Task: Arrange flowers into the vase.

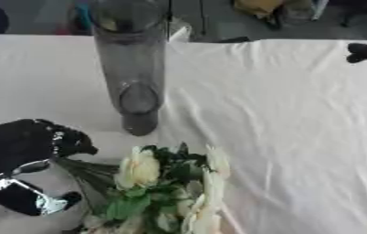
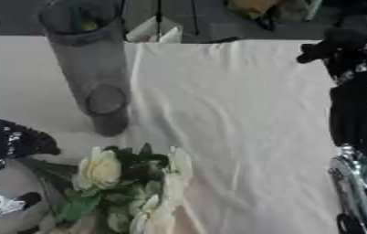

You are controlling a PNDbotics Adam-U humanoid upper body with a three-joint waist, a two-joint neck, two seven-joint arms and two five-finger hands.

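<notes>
Cream flowers lie before the vase on the desk, stems at the open left hand; right hand beyond, fingers unclear.

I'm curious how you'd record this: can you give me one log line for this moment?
left hand: open at flowers stems | vase: upright, empty | right hand: raised, idle | flowers not yet in vase

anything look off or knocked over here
Nothing spilled or toppled. The empty glass vase stands upright on the white cloth; the cream flowers are still outside it, stems at the left hand. The cloth is only lightly creased.
</notes>
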